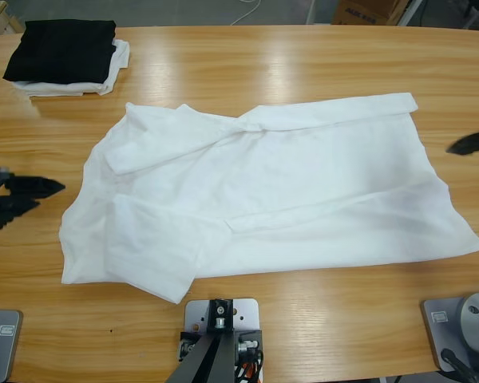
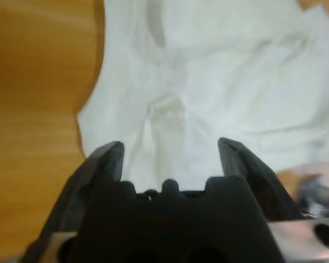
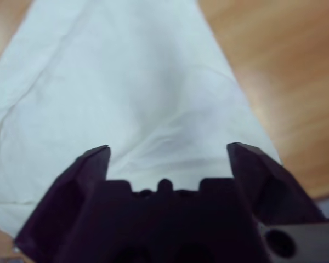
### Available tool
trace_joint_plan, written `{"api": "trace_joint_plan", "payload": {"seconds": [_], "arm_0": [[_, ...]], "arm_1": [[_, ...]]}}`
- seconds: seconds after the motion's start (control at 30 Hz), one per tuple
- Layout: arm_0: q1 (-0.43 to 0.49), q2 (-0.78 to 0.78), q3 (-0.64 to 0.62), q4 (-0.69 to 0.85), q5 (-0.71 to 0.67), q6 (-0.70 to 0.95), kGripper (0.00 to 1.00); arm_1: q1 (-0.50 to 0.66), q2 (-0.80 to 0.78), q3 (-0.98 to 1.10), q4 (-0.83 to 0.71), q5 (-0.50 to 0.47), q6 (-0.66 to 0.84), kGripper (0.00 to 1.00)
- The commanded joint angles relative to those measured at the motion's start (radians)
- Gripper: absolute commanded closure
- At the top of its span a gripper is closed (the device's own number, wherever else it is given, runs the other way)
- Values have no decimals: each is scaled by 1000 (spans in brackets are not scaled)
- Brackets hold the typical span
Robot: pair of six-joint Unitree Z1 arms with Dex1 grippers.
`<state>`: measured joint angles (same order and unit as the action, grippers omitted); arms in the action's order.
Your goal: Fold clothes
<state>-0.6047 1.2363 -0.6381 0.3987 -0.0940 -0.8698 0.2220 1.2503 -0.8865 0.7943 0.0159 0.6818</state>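
Note:
The clothes, a large white T-shirt (image 1: pixel 287 183), lie partly folded and creased across the middle of the wooden table (image 1: pixel 319 319). One sleeve is turned in at the front left and the top hem is folded over. My left gripper (image 1: pixel 44 191) hovers open at the table's left side, just off the shirt's left edge. In the left wrist view the gripper (image 2: pixel 170 148) has the wrinkled shirt (image 2: pixel 208 82) ahead of it and holds nothing. My right gripper (image 1: pixel 471 148) is open at the right edge, close to the shirt's right side. Its wrist view shows the gripper (image 3: pixel 170 153) above smooth white cloth (image 3: pixel 126 82).
A folded black garment (image 1: pixel 64 48) rests on a smaller folded white cloth (image 1: pixel 118 64) at the back left corner. A cardboard box (image 1: pixel 367 9) and a white cable (image 1: pixel 247 12) lie beyond the far edge. Bare wood runs along the front and back.

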Motion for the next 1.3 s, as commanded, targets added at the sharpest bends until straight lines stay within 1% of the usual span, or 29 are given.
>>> {"api": "trace_joint_plan", "payload": {"seconds": [0.03,0.1,0.13,0.17,0.2,0.3,0.33,0.4,0.47,0.5,0.53,0.6,0.83,1.07,1.23,1.3], "arm_0": [[34,378,-136,-209,-31,532,0],[61,442,-216,-190,-79,665,24],[76,464,-263,-160,-96,711,84],[81,481,-305,-127,-100,743,116],[82,515,-394,-57,-114,804,124],[79,609,-580,98,-120,922,124],[79,642,-635,145,-117,966,120],[79,706,-742,246,-108,1113,119],[79,774,-848,346,-94,1207,123],[79,804,-895,384,-100,1239,138],[79,836,-947,432,-116,1268,177],[79,893,-1021,507,-148,1305,197],[80,1036,-1159,655,-151,1401,197],[88,1074,-1186,686,-164,1407,197],[129,1099,-1194,710,-210,1395,216],[141,1117,-1215,738,-229,1400,216]], "arm_1": [[91,117,15,-119,33,-130,23],[91,123,16,-119,38,-147,23],[91,121,17,-119,41,-151,23],[91,120,17,-119,45,-153,23],[91,120,17,-120,48,-153,23],[91,142,19,-133,55,-154,23],[91,155,20,-139,55,-154,23],[91,176,20,-152,64,-154,23],[91,193,21,-161,67,-154,23],[91,202,23,-166,67,-154,23],[91,212,25,-172,66,-154,23],[91,233,26,-181,66,-154,23],[91,296,29,-210,65,-156,22],[91,327,30,-238,68,-154,23],[91,328,41,-242,67,-154,23],[91,328,47,-246,67,-153,23]]}}
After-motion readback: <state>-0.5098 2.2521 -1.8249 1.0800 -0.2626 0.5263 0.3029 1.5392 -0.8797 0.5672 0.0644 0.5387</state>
